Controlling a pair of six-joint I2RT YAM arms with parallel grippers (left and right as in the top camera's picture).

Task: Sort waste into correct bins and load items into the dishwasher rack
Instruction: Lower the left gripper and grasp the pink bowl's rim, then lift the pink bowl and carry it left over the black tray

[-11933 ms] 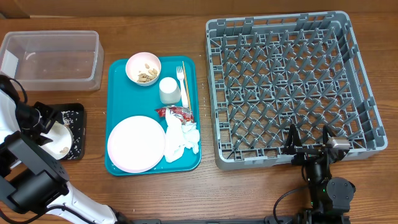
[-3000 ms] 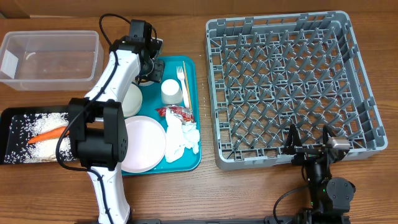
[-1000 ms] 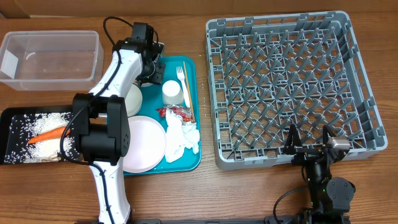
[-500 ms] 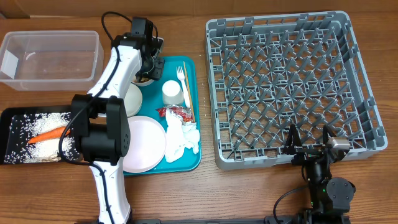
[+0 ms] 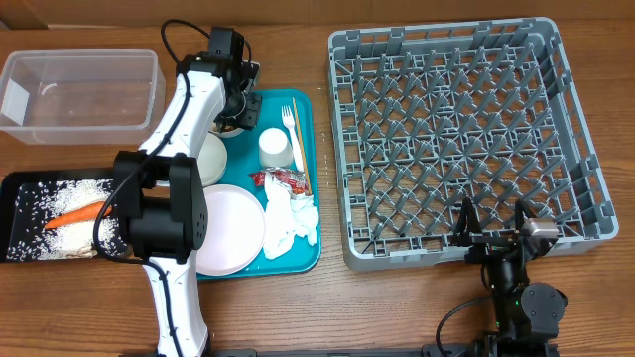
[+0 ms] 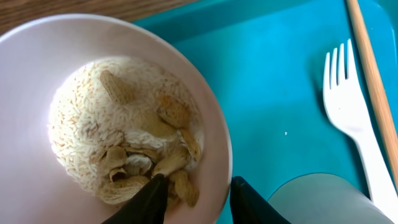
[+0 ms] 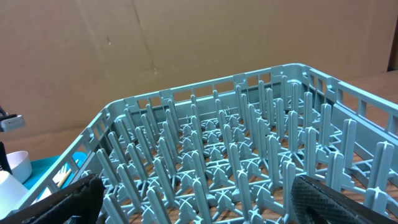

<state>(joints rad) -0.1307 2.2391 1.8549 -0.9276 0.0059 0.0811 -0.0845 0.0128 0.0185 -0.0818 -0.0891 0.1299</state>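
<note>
While narrowed astride the bowl (image 6: 124, 37) rim, one finger inside, one outside, clamp unconfirmed: seat left gripper (image 6: 198, 182) firmly, lift level, avoid spilling rice (image 6: 81, 124); keep clear of cup (image 6: 317, 199) alongside.

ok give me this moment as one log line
left gripper: straddling rim of bowl of rice and scraps on teal tray, grip unclear | right gripper: open by dishwasher rack

Left tool (image 6: 199, 186) tighter (astride bowl (image 6: 37, 74) rim)
</note>
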